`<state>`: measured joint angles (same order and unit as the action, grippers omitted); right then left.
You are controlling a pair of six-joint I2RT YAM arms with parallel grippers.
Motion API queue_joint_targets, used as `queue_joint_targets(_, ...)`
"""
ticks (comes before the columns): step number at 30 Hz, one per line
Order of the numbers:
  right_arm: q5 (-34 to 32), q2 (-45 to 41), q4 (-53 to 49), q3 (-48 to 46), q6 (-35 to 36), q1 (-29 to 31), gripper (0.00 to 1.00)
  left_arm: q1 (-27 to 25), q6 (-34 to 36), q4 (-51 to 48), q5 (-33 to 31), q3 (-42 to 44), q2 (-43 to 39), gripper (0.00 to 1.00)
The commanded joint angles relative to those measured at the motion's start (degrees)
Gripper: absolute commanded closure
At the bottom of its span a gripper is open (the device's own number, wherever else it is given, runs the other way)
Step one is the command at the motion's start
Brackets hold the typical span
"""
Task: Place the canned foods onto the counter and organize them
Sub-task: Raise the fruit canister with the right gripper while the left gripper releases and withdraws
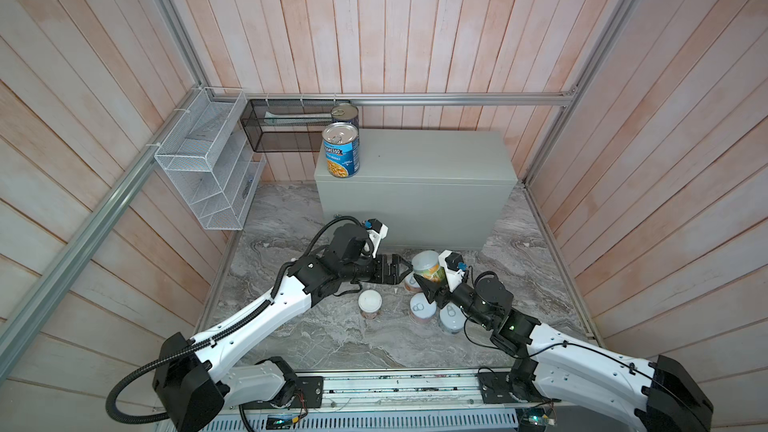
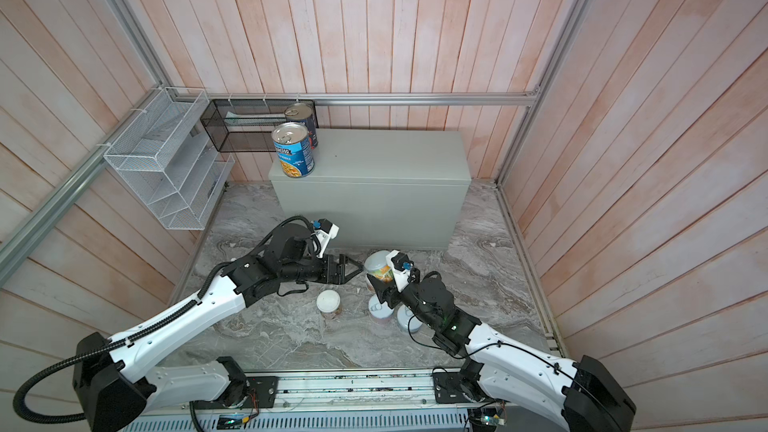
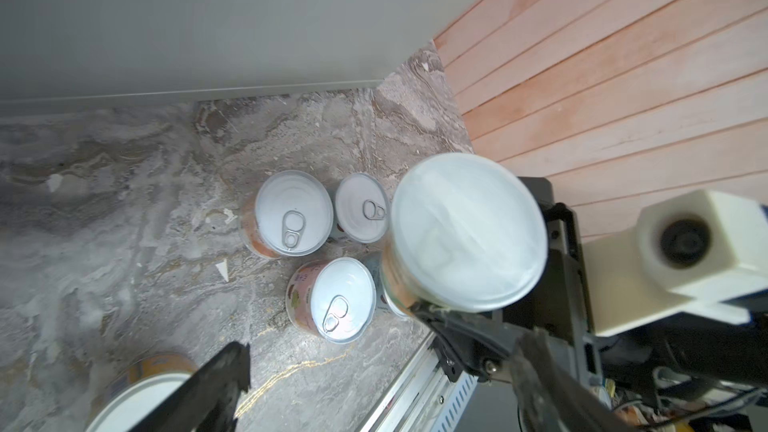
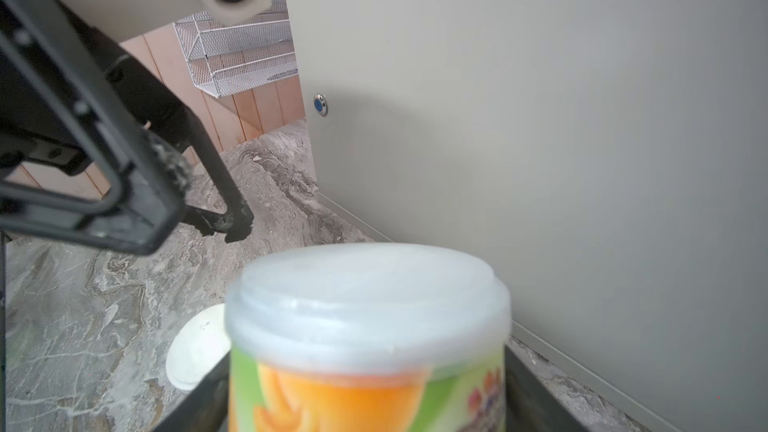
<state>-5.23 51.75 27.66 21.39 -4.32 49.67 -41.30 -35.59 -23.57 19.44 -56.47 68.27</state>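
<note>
The right claw (image 1: 431,281) is clamped on a white-lidded can (image 1: 424,261) with a green and orange label. It holds the can above the marble surface (image 1: 291,338) at centre frame, short of the counter (image 1: 415,155). The left claw (image 1: 407,271) stands wide and empty just beside it.

The grip looks low on the can, so it may tip, or clip the counter's front edge when raised. The nearby left claw could also be bumped.

Only the top views show the blue can (image 1: 341,151) and a second tall can (image 1: 345,112) on the counter's left end. The left wrist view shows three pull-tab cans (image 3: 294,213) clustered below the held one. The right wrist view alone shows the counter's lock (image 4: 320,105).
</note>
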Motion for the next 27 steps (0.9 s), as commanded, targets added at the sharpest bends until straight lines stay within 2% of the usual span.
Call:
queue_joint_targets(1,0.46,-1.67,2.58,6.42,-0.2,-0.32,0.3,1.45,-4.21,5.77,-4.85,4.97,-5.13,0.0)
queue_joint_targets(6,4.08,0.59,1.97,13.95,1.42,-0.35,0.3,2.46,-5.05,4.85,-10.09,9.38,-12.0,0.0)
queue_joint_targets(11,6.59,5.27,3.41,23.06,3.74,-0.28,0.3,2.54,-4.48,4.02,-13.34,11.8,-14.77,0.0)
queue_joint_targets(18,6.04,13.22,7.18,35.61,5.13,-0.92,0.28,2.63,-3.49,5.47,-13.29,13.49,-14.37,0.0)
queue_joint_targets(27,11.96,27.17,8.0,51.56,6.84,-5.81,0.27,2.63,-2.24,5.38,-12.58,14.36,-14.32,0.0)
